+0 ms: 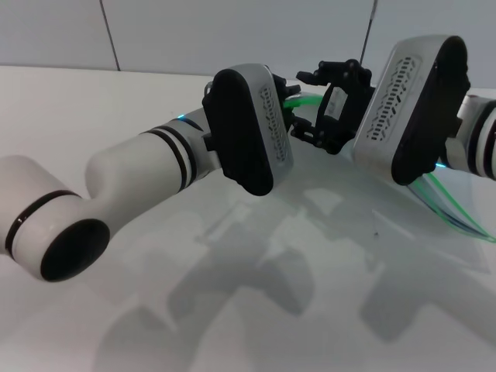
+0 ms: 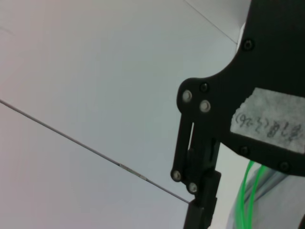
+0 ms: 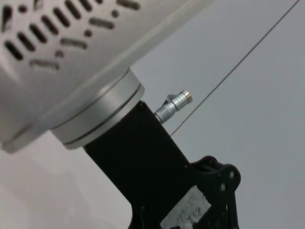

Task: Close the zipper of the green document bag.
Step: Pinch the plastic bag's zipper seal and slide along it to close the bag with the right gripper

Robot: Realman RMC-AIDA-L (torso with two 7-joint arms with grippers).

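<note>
Main risk: neither camera gives a clean look at the slider, so a pull along the thin bright green zip strip (image 1: 448, 203) could start with the fingers off the tab and just slide up the strip, or crease the flimsy pouch and jam the teeth. Second risk: both wrists are crowded into the same spot at the far centre of the white table (image 1: 232, 310), so any lateral move could knock one housing into the other.

Left to right in the head view:

- Left arm comes in from the near left, forearm angled up and away, wrist housing turned edge-on. Left gripper (image 1: 298, 126) sits behind it at the far centre, right by the green strip end. Can't tell whether its claw is apart or together; the left wrist view shows only linkage (image 2: 193, 157), with green strip (image 2: 250, 195) just beside it.
- Right gripper (image 1: 335, 105) is just right of that, black linkage raised, claw part open. Right wrist view shows its mount and wall only.
- Right arm enters from the far right, housing tilted, covering most of the bag.
- Large flat translucent grey-blue document bag (image 1: 457, 194) is raised at one end, at the left gripper, above the table, mostly hidden under the right arm; its green edge runs from the grippers out to the right edge. Slider not visible, so zip progress is unknown.
</note>
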